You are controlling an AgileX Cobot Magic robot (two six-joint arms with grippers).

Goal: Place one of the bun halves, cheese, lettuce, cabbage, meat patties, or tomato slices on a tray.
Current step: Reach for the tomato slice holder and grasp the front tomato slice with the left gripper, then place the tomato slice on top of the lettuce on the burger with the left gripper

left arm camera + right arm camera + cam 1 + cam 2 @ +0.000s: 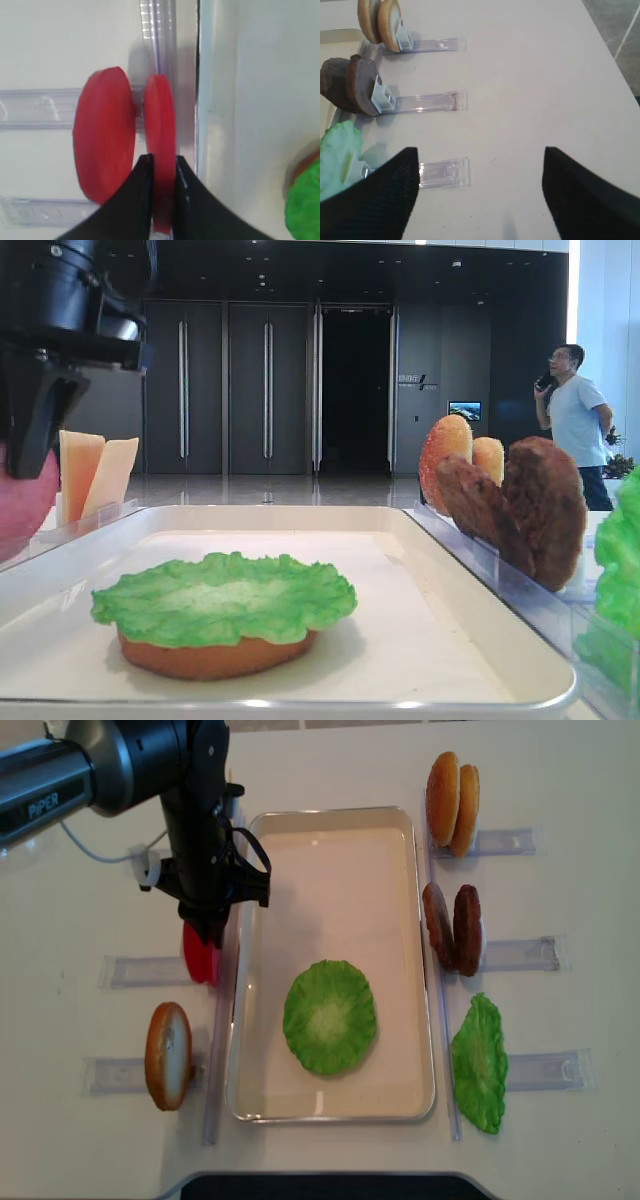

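Left gripper: jaws clenched on the edge of an upright tomato slice, the one nearer the tray, with a second tomato slice standing just beside it in a clear holder on the desk. Tray, white, between the holder rows: carries a bun half topped by lettuce. Right gripper: jaws released and empty above the desk, near meat patties, two bun halves and another lettuce leaf.
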